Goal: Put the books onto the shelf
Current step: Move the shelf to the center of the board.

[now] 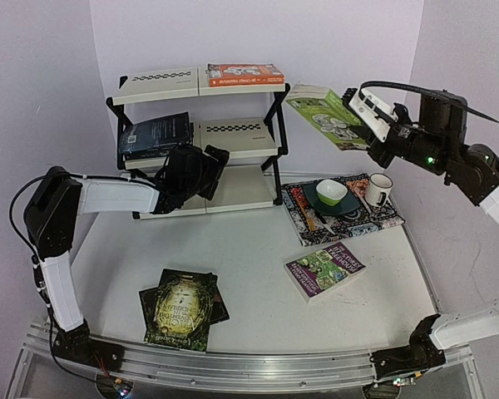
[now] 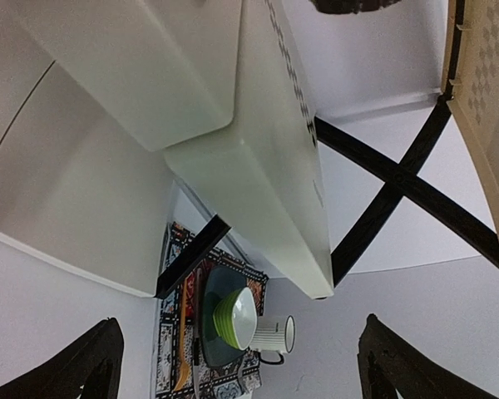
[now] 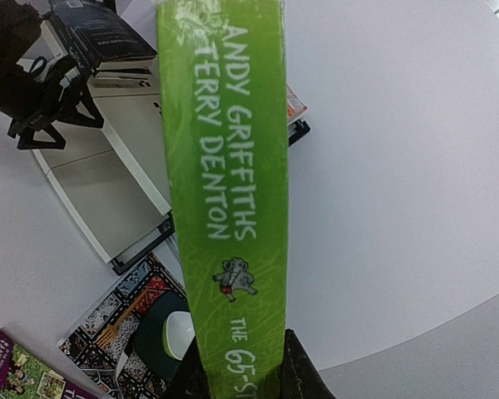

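Green book (image 3: pixel 224 191) spine reads Andy Griffiths, Terry Denton

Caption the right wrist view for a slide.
Right gripper grips a green book, spine showing, with the shelf beyond.

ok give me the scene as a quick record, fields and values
right gripper: shut on green book, in the air right of the shelf
left gripper: open, empty, in front of the shelf
top tier: orange book
middle tier: dark blue books
table: purple book, dark green-gold books
mat: bowl, mug
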Action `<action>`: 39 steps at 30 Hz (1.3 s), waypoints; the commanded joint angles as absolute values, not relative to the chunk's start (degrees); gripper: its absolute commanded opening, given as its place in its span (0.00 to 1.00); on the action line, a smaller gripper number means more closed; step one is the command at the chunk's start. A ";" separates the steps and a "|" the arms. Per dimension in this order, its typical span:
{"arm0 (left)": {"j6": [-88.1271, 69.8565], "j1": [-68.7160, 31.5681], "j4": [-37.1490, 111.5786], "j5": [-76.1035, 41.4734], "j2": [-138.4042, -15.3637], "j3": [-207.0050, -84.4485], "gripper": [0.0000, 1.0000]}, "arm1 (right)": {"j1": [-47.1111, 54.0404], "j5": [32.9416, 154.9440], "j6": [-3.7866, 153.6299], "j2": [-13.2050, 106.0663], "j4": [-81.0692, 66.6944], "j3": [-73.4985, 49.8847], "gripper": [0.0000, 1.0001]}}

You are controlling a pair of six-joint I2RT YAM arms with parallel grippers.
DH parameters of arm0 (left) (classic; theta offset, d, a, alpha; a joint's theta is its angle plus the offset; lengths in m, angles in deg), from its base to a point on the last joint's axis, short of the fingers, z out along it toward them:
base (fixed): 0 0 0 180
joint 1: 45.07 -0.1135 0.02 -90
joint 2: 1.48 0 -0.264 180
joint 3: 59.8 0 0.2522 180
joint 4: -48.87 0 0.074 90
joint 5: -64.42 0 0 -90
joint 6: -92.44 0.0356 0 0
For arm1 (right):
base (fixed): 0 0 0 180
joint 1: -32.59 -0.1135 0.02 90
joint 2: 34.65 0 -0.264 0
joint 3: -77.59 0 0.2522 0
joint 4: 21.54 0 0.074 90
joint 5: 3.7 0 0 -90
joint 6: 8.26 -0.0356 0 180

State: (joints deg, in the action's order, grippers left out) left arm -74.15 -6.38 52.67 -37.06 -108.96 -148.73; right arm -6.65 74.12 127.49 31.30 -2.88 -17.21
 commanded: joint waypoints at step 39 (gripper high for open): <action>-78.80 -6.82 61.04 -52.58 -114.25 -156.58 0.09 | -6.69 72.48 127.90 26.55 -10.60 -17.62 0.00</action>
